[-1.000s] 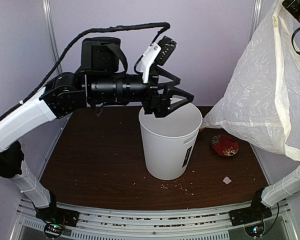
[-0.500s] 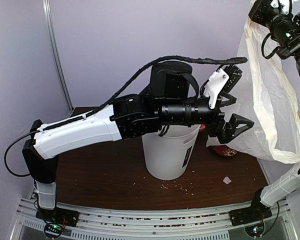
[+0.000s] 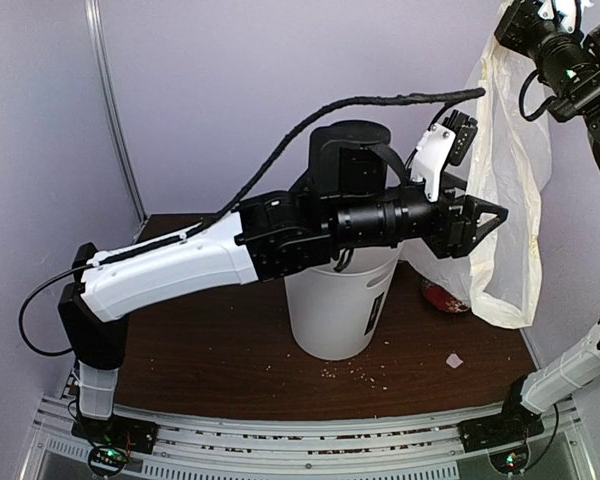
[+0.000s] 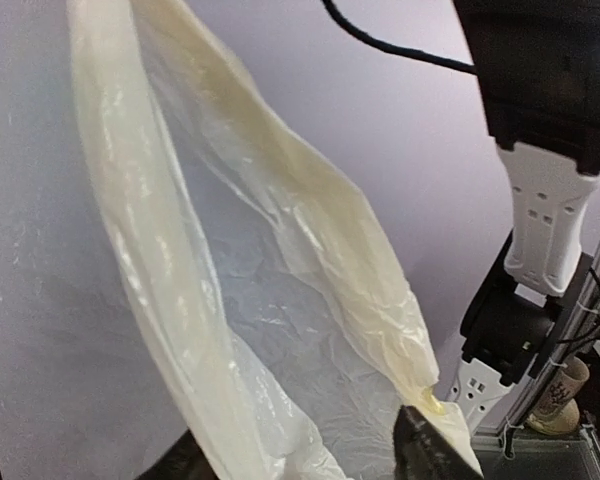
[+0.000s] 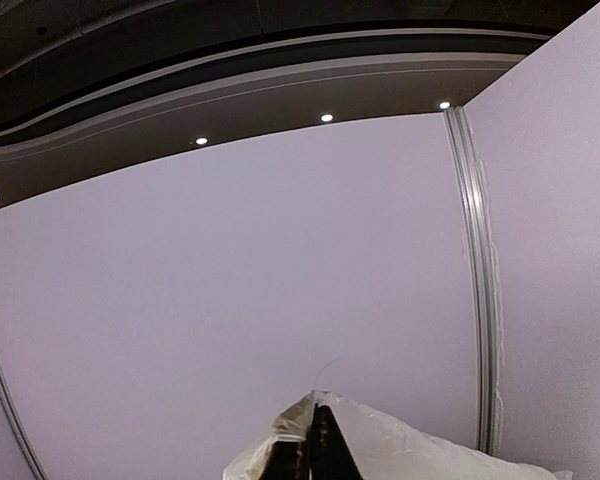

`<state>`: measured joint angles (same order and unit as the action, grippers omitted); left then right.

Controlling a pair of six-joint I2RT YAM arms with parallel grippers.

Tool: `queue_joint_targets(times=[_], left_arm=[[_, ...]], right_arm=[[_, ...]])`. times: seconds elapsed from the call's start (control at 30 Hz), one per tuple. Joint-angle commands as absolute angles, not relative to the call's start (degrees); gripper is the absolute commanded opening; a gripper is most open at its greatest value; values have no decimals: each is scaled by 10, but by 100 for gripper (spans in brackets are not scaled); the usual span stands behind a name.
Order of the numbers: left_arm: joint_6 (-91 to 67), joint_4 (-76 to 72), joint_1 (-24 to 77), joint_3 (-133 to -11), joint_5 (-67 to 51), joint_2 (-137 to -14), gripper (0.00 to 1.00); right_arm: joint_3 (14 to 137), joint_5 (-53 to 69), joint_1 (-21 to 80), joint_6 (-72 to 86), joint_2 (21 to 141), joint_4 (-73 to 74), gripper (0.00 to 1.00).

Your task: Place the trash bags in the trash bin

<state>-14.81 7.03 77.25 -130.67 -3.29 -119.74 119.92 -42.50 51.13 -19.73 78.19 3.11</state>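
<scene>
The trash bag (image 3: 507, 190), thin and cream-white, hangs at the far right from my right gripper (image 3: 504, 38), which is shut on its top edge high above the table. In the right wrist view the shut gripper (image 5: 313, 428) pinches the film (image 5: 430, 455). My left arm reaches across over the trash bin (image 3: 330, 310), a white bucket with a black label. The left gripper (image 3: 477, 225) is at the bag's lower left side. In the left wrist view the gripper (image 4: 295, 458) has its jaws apart, with folds of the bag (image 4: 280, 300) between them.
A small red-patterned bowl (image 3: 446, 296) sits on the brown table (image 3: 200, 350) right of the bin, partly behind the bag. A white paper scrap (image 3: 454, 360) and crumbs (image 3: 358, 374) lie near the front. Purple walls close in the back and sides.
My left arm swung right from above the bin to the bag, and its jaws now straddle the folds. The right gripper came down a little, and the bag hangs narrower and longer.
</scene>
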Motion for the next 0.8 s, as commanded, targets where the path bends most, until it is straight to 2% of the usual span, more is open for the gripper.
queue_joint_targets(times=[0.0,0.1,0.13,0.37,0.53,0.77], left_arm=[[-171,47,767,-1321,43,-1211,39],[-148,14,760,-1332,38,-1201,4],[-140,-3,758,-1332,43,-1194,0],[-125,-122,749,-1362,46,-1179,0],[-168,-136,752,-1403,-7,-1192,0],[-144,-117,772,-1378,-42,-1151,0]], right_arm=[[1194,-429,515,-185,759,20,0],[1194,-425,516,-167,748,41,0],[1193,-424,516,-164,743,46,0],[1218,-396,518,-193,731,8,0],[1237,-325,518,-189,747,13,0],[1222,-305,518,-167,737,-40,0]])
